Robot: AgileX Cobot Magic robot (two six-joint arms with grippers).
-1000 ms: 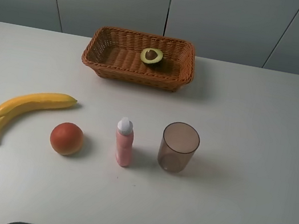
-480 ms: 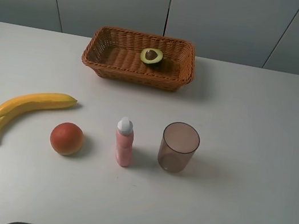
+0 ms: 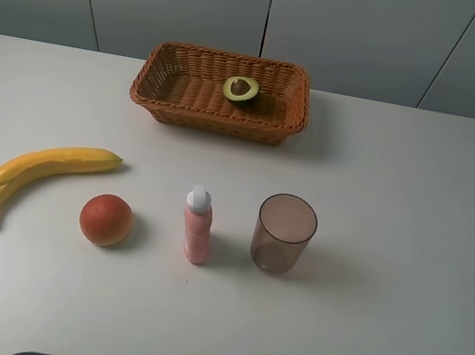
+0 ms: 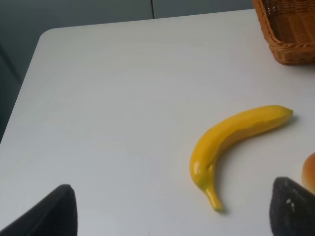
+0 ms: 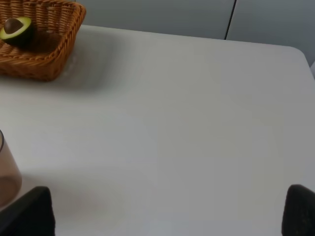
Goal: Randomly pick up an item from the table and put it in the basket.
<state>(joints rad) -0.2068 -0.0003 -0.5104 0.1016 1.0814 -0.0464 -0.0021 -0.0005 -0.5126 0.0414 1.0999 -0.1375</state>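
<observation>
The halved avocado [image 3: 241, 89], cut side up with its brown pit showing, lies inside the brown wicker basket [image 3: 158, 81] at the back of the white table [image 3: 396, 215]. It also shows in the right wrist view [image 5: 17, 30] inside the basket [image 5: 54, 54]. Neither arm shows in the exterior view. My left gripper [image 4: 172, 211] is open and empty, its fingertips [image 4: 49, 211] far apart over the table's left side. My right gripper [image 5: 167, 214] is open and empty, its fingertips [image 5: 300, 209] wide apart over the table's right side.
A yellow banana [image 3: 46, 167] and a round orange-red fruit [image 3: 106, 220] lie at the front left. A pink bottle with a white cap [image 3: 197, 225] and a brown translucent cup [image 3: 284, 233] stand in the middle. The banana also shows in the left wrist view [image 4: 236, 137].
</observation>
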